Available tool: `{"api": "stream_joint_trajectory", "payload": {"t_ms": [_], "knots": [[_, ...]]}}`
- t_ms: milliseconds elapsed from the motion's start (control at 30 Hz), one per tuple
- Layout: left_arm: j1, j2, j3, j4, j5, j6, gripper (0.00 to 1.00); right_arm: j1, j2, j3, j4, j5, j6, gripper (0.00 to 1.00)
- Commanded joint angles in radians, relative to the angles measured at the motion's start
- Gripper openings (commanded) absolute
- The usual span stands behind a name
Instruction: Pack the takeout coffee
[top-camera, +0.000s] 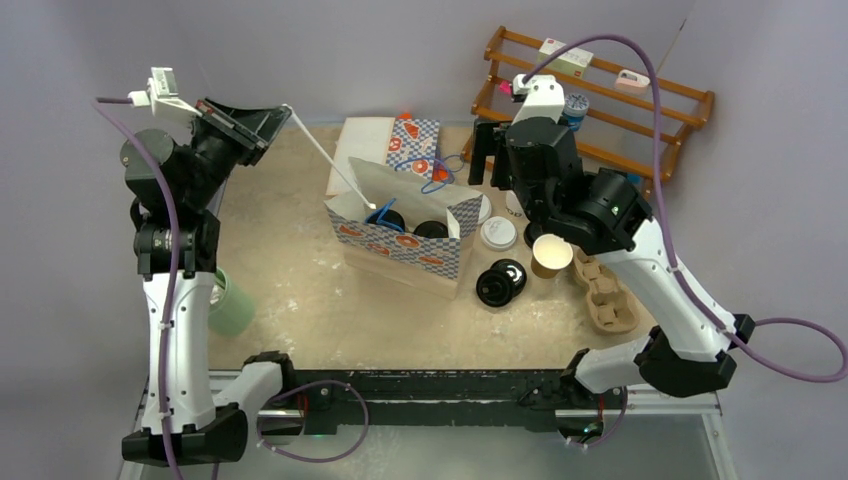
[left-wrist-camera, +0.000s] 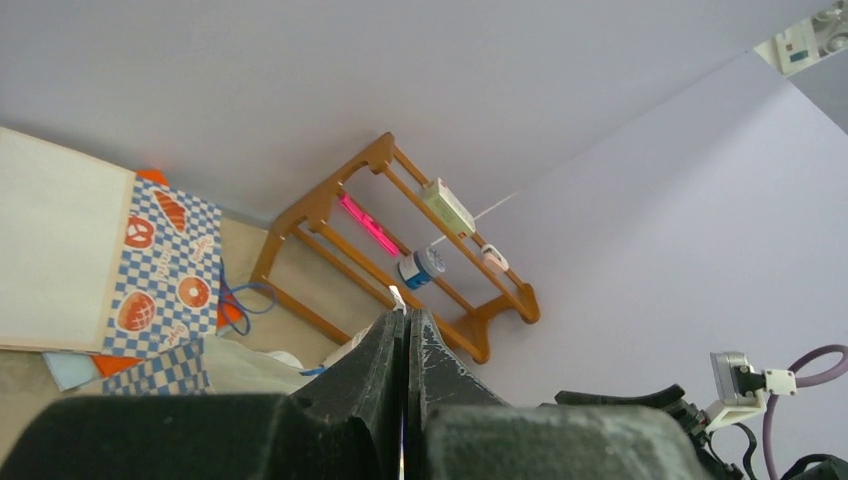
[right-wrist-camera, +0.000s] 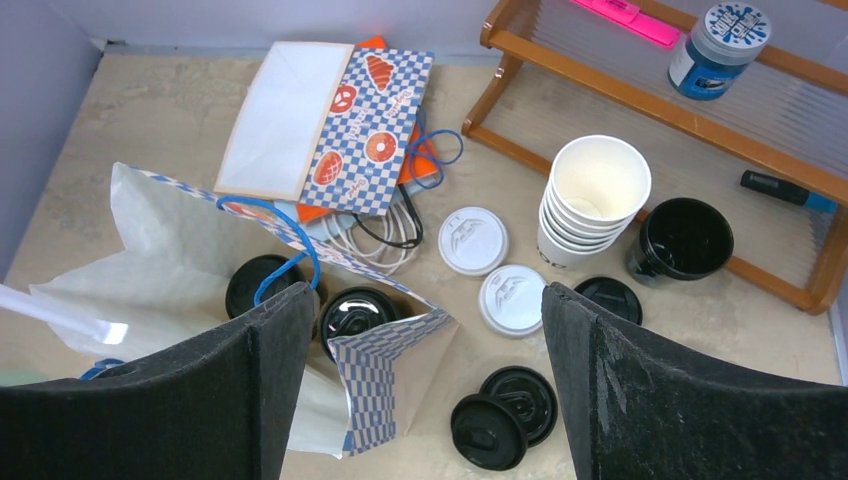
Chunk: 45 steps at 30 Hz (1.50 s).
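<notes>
Table (top-camera: 290, 290): working surface, top view used for clock bearings.

Paper bag (top-camera: 405, 240): blue-checked, standing at centre, mouth open upward.

Wooden rack (top-camera: 706, 108): at 2 o'clock, well apart from the bag.

Left gripper (top-camera: 272, 122): at 10 o'clock, raised, jaws closed on a thin white strip (top-camera: 330, 160) that runs down to the bag's near rim. In my judgement it is bringing the strip to the bag.

Right gripper (top-camera: 490, 160): at 1 o'clock of the bag, jaws spread wide, nothing between them.

Takeout coffee (right-wrist-camera: 355, 312): two black-lidded cups upright inside the bag, side by side, the second (right-wrist-camera: 258, 285) partly behind a blue handle. I see no lidded cup standing outside.

Stack of lidless white cups (right-wrist-camera: 595, 195): at 3 o'clock of the bag.

White lids (right-wrist-camera: 473, 240): two, loose, between the bag and the stack.

Black lids (right-wrist-camera: 510, 390): loose, at 4 o'clock of the bag.

Handling assessment: paper walls are likely soft and crush under a hard squeeze. The plastic lid looks slick and may pop off. Contents cannot be told, so treat the cups as full. Grip around the wall just below the lid and keep the cup upright.
</notes>
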Motion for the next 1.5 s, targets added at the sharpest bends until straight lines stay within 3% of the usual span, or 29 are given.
{"api": "stream_joint_trajectory", "payload": {"t_ms": [0,67,267,500,533,567,633,667,767,833,933,1033,1167,1233,1333,1400,1467], "knots": [[-0.092,0.002,-0.024,0.099,-0.064,0.006,0.00,0.003,-0.045,-0.033,0.059,0.037,0.007,0.85],[-0.175,0.020,-0.023,0.115,-0.117,0.028,0.00,0.002,-0.059,-0.044,0.066,0.036,0.003,0.85],[-0.277,0.067,-0.055,0.185,-0.174,0.007,0.00,0.002,-0.072,-0.051,0.072,0.044,0.000,0.85],[-0.548,0.134,-0.061,0.197,-0.399,0.042,0.00,0.002,-0.078,-0.067,0.087,0.044,-0.004,0.85],[-0.584,0.141,-0.060,0.183,-0.437,0.047,0.03,0.002,-0.079,-0.070,0.091,0.044,-0.006,0.86],[-0.619,0.146,-0.058,0.164,-0.483,0.054,0.16,0.002,-0.078,-0.071,0.092,0.044,-0.007,0.86],[-0.653,0.156,-0.042,0.085,-0.525,0.083,0.58,0.002,-0.073,-0.077,0.092,0.042,-0.001,0.87],[-0.656,0.161,-0.021,0.019,-0.534,0.114,0.66,0.003,-0.069,-0.080,0.086,0.039,0.007,0.89],[-0.656,0.182,0.086,-0.222,-0.632,0.227,0.75,0.003,-0.037,-0.067,0.020,0.013,0.047,0.91],[-0.655,0.201,0.153,-0.374,-0.711,0.324,0.77,0.003,-0.003,-0.039,-0.069,-0.017,0.099,0.91],[-0.655,0.232,0.225,-0.521,-0.778,0.454,0.66,0.003,0.024,-0.044,-0.168,-0.082,0.163,0.92],[-0.656,0.240,0.235,-0.552,-0.752,0.612,0.59,0.001,0.037,-0.070,-0.201,-0.157,0.193,0.92],[-0.656,0.247,0.234,-0.570,-0.712,0.748,0.57,-0.003,0.071,-0.061,-0.237,-0.244,0.222,0.90],[-0.655,0.251,0.232,-0.573,-0.684,0.792,0.58,-0.006,0.101,-0.049,-0.266,-0.275,0.242,0.90],[-0.656,0.244,0.202,-0.556,-0.651,0.836,0.72,-0.012,0.135,-0.046,-0.298,-0.331,0.255,0.84],[-0.656,0.236,0.161,-0.531,-0.608,0.878,0.75,-0.013,0.155,-0.055,-0.309,-0.366,0.268,0.83],[-0.655,0.239,0.141,-0.522,-0.596,0.895,0.75,-0.012,0.173,-0.059,-0.318,-0.387,0.282,0.76]]}}
